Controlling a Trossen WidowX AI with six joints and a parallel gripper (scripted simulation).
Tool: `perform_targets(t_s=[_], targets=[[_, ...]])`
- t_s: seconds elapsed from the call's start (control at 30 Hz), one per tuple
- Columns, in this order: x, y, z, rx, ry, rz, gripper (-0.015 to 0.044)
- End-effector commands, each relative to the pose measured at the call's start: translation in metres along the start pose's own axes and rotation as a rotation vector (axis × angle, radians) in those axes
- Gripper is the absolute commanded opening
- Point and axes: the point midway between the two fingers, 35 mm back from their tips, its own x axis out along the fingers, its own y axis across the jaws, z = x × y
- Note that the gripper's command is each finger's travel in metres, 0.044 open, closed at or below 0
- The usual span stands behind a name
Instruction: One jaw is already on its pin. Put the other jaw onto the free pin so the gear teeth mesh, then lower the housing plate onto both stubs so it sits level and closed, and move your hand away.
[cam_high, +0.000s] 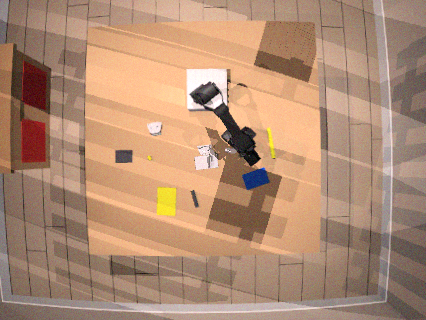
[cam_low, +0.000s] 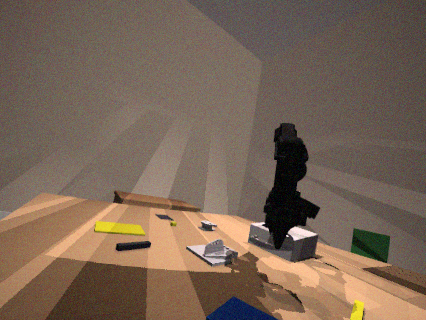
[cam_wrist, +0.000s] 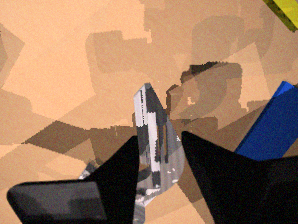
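My gripper (cam_wrist: 160, 138) (cam_low: 278, 244) is shut on the loose jaw (cam_wrist: 156, 162) (cam_high: 229, 150), a grey and white tapering piece between the fingertips, held above the table. The jaw cannot be made out in the exterior view. The pale base (cam_high: 202, 163) (cam_low: 198, 251) lies left of the gripper in the top view. The mounted jaw (cam_low: 215, 247) stands up on it. A bit of grey and white shows behind the left finger in the wrist view. The free pin and tooth positions are too small to tell. The small white housing plate (cam_high: 155, 128) (cam_low: 208, 225) lies apart, farther left.
A blue block (cam_high: 256, 179) (cam_low: 239, 311) (cam_wrist: 272, 125) lies close to the gripper. A yellow stick (cam_high: 271, 143), a yellow pad (cam_high: 166, 201), a black bar (cam_high: 195, 198), a dark pad (cam_high: 124, 156) and a tiny yellow piece (cam_high: 149, 158) lie around. The arm stands on a white block (cam_high: 194, 76).
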Motion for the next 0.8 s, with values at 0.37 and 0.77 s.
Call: perform_targets(t_s=[0.37, 0.77], targets=[[-0.001, 0.015, -0.019, 0.334, 0.005, 0.004, 0.0134], [-0.001, 0.027, -0.032, 0.594, 0.007, 0.004, 0.0134]])
